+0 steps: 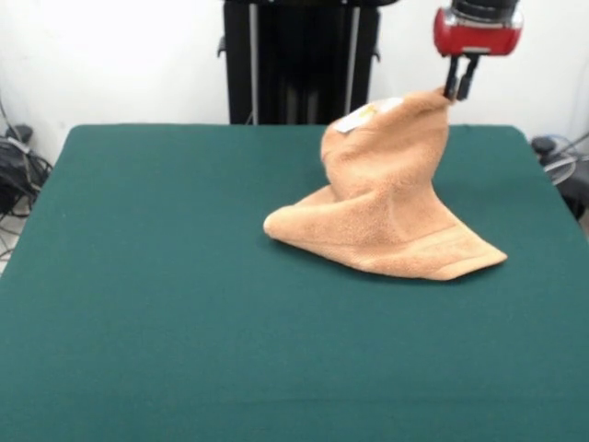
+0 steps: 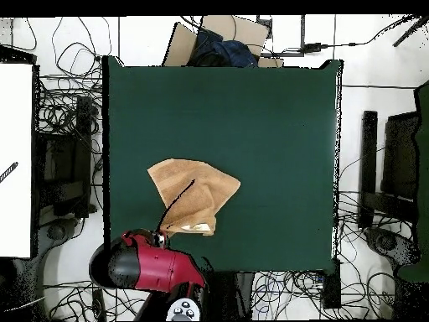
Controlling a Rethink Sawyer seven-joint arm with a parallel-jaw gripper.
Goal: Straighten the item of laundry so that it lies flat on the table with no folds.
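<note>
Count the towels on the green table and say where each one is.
1. The towel has one corner lifted by the gripper near the table's far edge; the rest drapes down onto the felt. No other towel shows.

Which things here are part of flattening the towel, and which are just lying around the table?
Part of the job:
- towel, one corner lifted, the rest draped on the table
- gripper, shut on that corner
- green table

Just lying about:
- tangled cables on the floor
- cardboard box beyond the table's edge
</note>
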